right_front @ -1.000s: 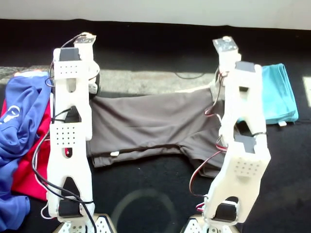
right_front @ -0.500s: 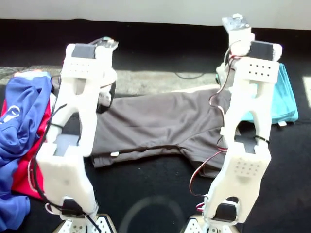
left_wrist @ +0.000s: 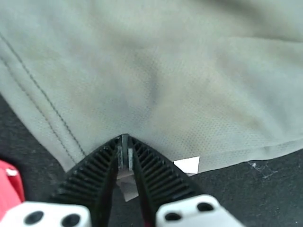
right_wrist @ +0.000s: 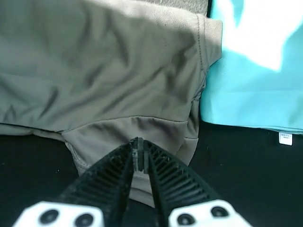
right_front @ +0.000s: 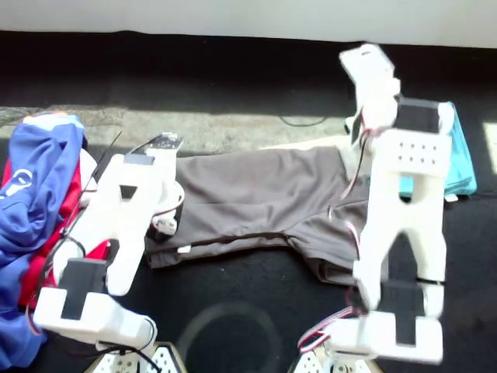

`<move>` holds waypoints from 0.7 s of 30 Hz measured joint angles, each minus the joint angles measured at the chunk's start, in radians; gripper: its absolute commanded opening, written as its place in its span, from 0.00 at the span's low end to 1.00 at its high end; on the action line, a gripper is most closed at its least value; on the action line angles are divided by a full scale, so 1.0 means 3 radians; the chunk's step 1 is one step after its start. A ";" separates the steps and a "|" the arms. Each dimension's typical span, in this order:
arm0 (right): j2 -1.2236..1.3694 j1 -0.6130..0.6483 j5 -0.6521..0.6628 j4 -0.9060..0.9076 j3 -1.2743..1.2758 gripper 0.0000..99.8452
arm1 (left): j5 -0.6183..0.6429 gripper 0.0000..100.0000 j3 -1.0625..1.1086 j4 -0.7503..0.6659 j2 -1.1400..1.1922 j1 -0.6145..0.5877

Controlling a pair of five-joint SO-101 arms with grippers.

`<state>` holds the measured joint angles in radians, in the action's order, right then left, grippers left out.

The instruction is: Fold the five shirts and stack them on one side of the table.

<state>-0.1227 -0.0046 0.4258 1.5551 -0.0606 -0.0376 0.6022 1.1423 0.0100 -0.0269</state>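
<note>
The dark grey short-sleeved shirt (right_front: 256, 202) lies folded in half lengthwise across the middle of the black counter (right_front: 233, 311). To one side is a crumpled blue shirt (right_front: 39, 179) overlapping a red shirt (right_front: 35, 284). To the other is a folded turquoise shirt (right_front: 460, 159).

The step in hand appears to be a later fold of the grey shirt. Grip the edge at both ends, lift evenly, and carry the cloth across without dragging the neighbouring shirts.

The left gripper (left_wrist: 124, 143) is closed, tips at the hem beside a small white tag (left_wrist: 187, 165). The right gripper (right_wrist: 138, 147) is closed, tips over the sleeve seam. Whether either one pinches cloth cannot be confirmed.

Both arms reach out over the grey shirt, wrists angled down at the cloth.
</note>
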 measured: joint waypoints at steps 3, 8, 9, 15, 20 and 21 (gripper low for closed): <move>-0.0414 0.0005 0.0000 -0.0552 0.1043 0.01 | 0.0000 0.01 0.0133 -0.0020 -0.0118 0.0000; -0.0900 0.0005 0.0000 -0.1396 0.2675 0.01 | 0.0000 0.01 0.0368 -0.0010 -0.0373 0.0000; -0.0967 0.0005 0.0000 -0.1529 0.2920 0.01 | -0.0010 0.01 0.0389 -0.0010 -0.0430 0.0000; -0.1125 0.0005 0.0251 -0.1759 0.3549 0.13 | -0.0394 0.01 0.0409 0.0138 -0.0788 0.0000; -0.1171 0.0000 0.0471 -0.1744 0.3585 0.13 | -0.0476 0.01 0.0419 0.0174 -0.0967 0.0010; -0.1176 0.0000 0.0527 -0.1703 0.3585 0.13 | -0.0476 0.01 0.0419 0.0179 -0.0967 0.0010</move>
<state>-0.4757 -0.0046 0.5838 1.0441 1.0150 -0.1803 0.7281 1.1960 -0.2800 -0.0238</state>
